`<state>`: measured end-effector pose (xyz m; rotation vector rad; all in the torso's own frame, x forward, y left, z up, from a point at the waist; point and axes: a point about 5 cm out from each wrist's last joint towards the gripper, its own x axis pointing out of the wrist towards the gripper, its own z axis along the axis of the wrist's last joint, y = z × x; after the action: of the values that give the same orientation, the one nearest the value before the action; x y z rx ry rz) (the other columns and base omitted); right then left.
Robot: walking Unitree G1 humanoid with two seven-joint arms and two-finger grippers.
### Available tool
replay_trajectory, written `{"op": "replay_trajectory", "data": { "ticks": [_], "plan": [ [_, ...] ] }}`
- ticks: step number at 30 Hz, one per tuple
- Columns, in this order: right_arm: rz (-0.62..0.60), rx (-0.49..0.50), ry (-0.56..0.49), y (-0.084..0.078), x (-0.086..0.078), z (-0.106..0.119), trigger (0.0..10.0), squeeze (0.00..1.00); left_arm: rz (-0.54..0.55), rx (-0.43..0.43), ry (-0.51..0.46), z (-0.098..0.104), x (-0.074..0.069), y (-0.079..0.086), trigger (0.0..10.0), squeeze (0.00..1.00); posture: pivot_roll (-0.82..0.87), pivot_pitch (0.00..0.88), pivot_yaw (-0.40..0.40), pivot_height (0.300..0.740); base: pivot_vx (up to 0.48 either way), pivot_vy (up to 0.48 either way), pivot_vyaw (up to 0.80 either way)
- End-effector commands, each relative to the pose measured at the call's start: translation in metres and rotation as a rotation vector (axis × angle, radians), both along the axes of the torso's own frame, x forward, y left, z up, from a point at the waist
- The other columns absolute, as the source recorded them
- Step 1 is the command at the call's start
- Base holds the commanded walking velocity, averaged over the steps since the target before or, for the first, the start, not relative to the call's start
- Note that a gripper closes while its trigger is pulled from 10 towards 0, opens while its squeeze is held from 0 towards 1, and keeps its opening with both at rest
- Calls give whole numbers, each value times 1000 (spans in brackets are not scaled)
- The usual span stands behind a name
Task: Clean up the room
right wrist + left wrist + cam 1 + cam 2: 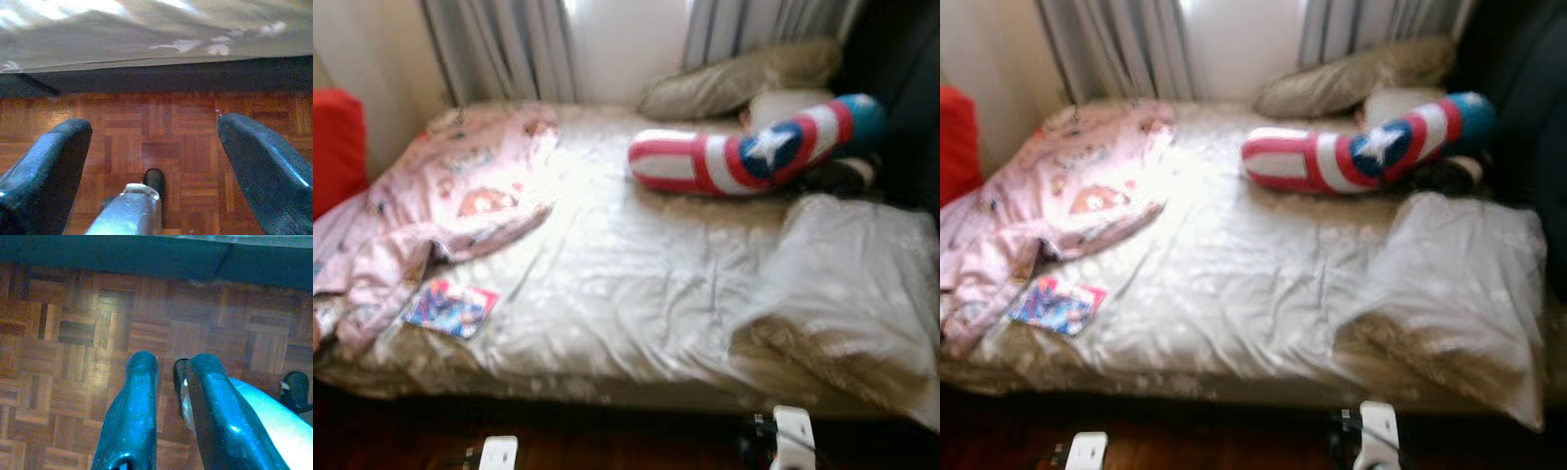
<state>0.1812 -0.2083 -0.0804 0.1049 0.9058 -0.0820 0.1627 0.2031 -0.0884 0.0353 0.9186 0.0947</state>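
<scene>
Our left gripper [168,369] hangs low over the brown parquet floor [73,333], its two black fingers drawn close together with nothing between them; our right gripper [154,142] hangs over the same floor at the near edge of the bed, fingers spread wide and empty. Both arms are moving below the mattress.

Beyond them lies the work: a low bed under a rumpled cream sheet [636,274]. A crumpled pink printed blanket [440,206] sprawls over the left side, and a small colourful printed packet [452,306] lies just beside it near the front left edge. At the far right a long red, white and blue bolster with a white star [754,155] rests against a beige pillow [734,83], and a folded grey-white quilt [857,284] sits at the near right corner. A red cushion [335,147] shows at the far left, grey curtains [499,49] behind.

We judge nothing has been tidied yet. The risk from here is reach: the bolster lies well in from the edge, the head views are blurred, and a grab at the blanket could drag the packet to the floor.
</scene>
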Motion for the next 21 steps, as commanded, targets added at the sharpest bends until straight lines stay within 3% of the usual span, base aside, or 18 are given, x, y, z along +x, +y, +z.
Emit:
{"op": "replay_trajectory", "data": {
  "ticks": [1, 18, 21],
  "plan": [
    [-10, -9, -3, -4, -1, 0, 10000, 0, -15, -5, 21, -2, -4, -4, 10000, 0, 39, 0, 22, 732, 0, -304, 0],
    [-20, -11, -4, -4, -1, 0, 10000, 0, -21, -6, 21, -3, -4, -5, 10000, 0, 37, 0, 22, 732, 0, -307, 0],
    [-21, -12, -4, -4, -1, 0, 10000, 0, -12, -14, 20, -3, -4, -5, 10000, 0, 36, 0, 22, 732, 0, 0, 0]
  ]
}}
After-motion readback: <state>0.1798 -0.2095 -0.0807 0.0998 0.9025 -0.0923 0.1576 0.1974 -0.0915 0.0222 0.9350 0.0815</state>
